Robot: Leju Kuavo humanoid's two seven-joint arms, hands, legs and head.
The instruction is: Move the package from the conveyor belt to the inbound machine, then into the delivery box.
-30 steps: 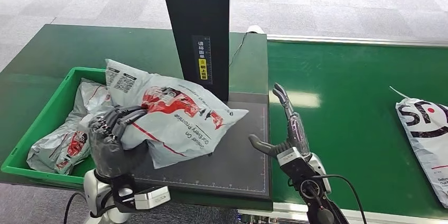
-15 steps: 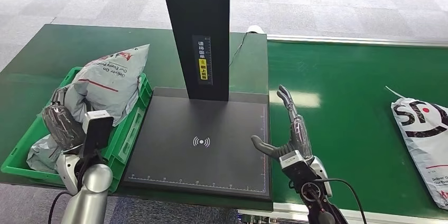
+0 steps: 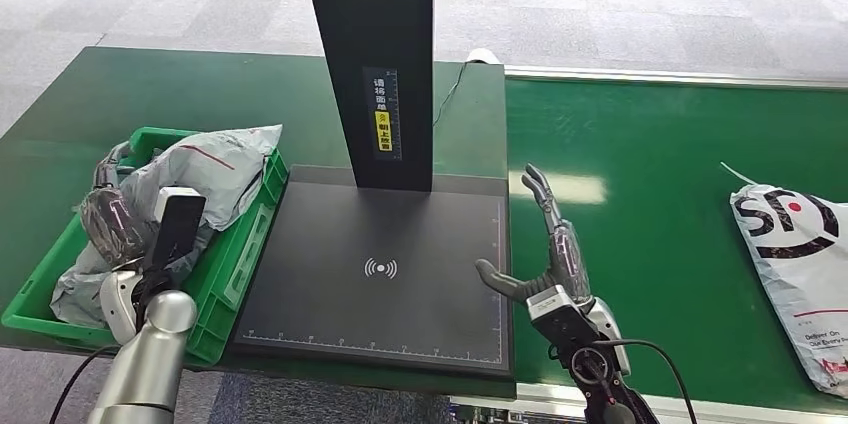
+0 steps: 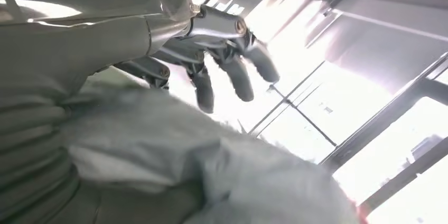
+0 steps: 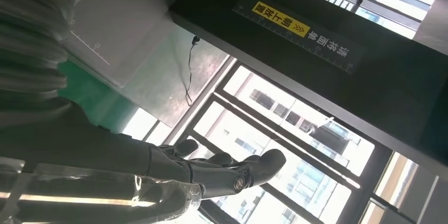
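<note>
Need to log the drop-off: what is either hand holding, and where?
Nothing is held. The left hand has its fingers spread clear of the package lying in the green box; the right hand is open and empty.

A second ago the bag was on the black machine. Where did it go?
The left hand carried the grey package off the scanner plate leftward into the green delivery box, where it now lies lower, on the other bags. The hand has let go. The package on the conveyor belt drifted slightly left. The right hand stayed open beside the plate.
</note>
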